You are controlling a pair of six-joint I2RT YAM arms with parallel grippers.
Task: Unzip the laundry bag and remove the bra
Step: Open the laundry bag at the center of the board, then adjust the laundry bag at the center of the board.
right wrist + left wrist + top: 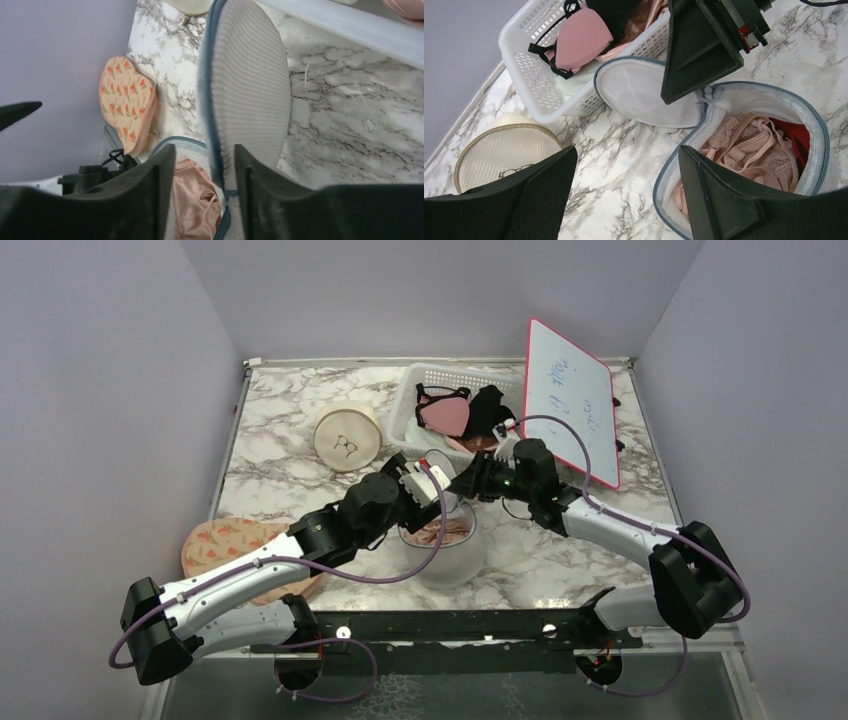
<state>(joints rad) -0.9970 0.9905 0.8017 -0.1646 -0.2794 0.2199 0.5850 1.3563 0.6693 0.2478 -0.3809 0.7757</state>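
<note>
Since the bag [455, 562], midway along the near edge of the tabletop [570, 560], is already unzipped, only lifting out the bra [749, 145] inside remains. Your left tool [624, 155] hovers above it, fingers apart; farther back, your right tool [205, 150], also apart, straddles the flipped lid [639, 90].

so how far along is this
Done: the bag is unzipped, its lid folded back. In hand: the right pincer straddles the lid's edge, though its grip is unclear, and the left pincer hangs open above the bag. Left: the pink bra lies inside, not yet grasped or lifted out.
</note>
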